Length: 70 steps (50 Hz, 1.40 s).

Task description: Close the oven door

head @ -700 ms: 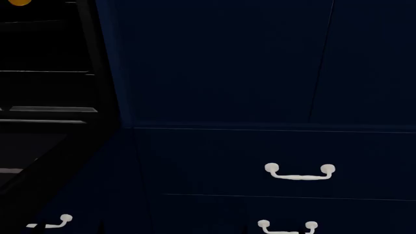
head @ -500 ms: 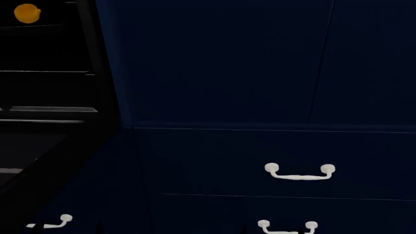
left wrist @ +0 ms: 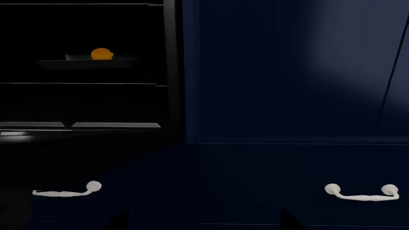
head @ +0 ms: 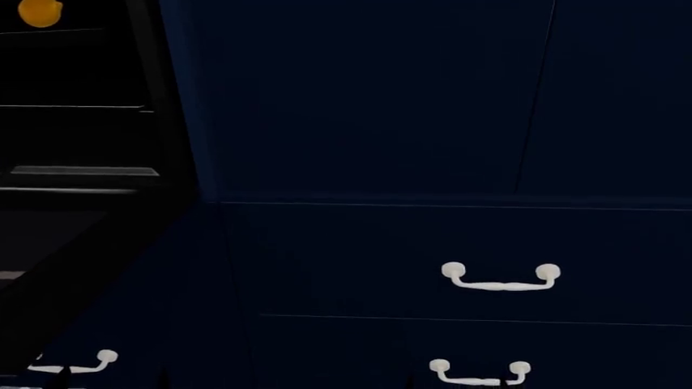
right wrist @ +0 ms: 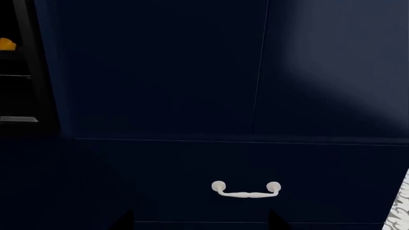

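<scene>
Glossy black oven door (head: 54,267) hanging open at left, both pincers' tips in view — open and empty.

not much of the robot on show here. in the left wrist view, just two dark finger tips of the left gripper (left wrist: 201,221) poke into the frame edge, set wide apart with open space between them. same story in the right wrist view: the right gripper (right wrist: 199,220) shows only two dark tips, spread well apart, holding nothing. in the head view, small dark points sit at the bottom edge, too dim to tell what they are. arms and wrists stay out of sight.
</scene>
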### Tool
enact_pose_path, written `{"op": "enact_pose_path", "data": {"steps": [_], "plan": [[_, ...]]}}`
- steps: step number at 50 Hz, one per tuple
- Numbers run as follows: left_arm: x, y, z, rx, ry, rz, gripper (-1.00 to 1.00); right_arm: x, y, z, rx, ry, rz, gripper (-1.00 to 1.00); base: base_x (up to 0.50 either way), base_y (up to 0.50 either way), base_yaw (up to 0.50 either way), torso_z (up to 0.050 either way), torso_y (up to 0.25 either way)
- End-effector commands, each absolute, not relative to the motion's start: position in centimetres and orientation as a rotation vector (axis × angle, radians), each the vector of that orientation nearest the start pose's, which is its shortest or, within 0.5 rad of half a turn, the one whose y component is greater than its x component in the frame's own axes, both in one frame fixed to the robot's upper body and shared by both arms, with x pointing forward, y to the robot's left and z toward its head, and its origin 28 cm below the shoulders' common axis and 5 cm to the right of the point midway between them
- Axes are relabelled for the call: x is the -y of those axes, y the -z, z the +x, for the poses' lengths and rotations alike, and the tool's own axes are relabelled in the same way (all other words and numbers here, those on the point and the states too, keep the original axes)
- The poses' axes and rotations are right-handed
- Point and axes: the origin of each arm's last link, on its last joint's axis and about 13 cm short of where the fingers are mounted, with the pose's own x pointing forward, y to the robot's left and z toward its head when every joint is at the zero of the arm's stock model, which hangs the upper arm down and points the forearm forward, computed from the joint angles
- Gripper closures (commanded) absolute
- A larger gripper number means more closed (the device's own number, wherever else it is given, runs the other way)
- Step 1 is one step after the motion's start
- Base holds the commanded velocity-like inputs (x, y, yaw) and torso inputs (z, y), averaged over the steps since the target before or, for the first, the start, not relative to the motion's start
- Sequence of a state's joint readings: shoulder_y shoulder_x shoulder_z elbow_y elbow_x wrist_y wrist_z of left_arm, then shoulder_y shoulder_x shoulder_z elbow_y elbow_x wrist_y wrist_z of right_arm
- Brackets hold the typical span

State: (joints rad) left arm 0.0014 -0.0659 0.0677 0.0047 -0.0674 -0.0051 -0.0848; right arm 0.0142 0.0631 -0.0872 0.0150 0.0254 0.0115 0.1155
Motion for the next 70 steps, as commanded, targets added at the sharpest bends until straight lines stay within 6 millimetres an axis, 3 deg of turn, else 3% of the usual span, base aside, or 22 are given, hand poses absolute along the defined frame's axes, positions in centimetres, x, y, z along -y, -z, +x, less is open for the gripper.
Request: {"op": "enact_pose_path", "data": {"steps": [1, 70], "plan": [[-20.65, -1.17, 21.04, -0.011, -0.013, 0.012, -1.00, 9.50, -1.04, 21.35, -0.021, 0.047, -0.060, -1.00, 0.00, 0.00, 0.00, -0.050, 0.000], [-20.60, -1.42, 20.76, 0.004, -0.005, 0.016, -1.00, 9.51, -1.19, 21.18, 0.000, 0.029, -0.042, -1.00, 0.00, 0.00, 0.00, -0.050, 0.000]]}}
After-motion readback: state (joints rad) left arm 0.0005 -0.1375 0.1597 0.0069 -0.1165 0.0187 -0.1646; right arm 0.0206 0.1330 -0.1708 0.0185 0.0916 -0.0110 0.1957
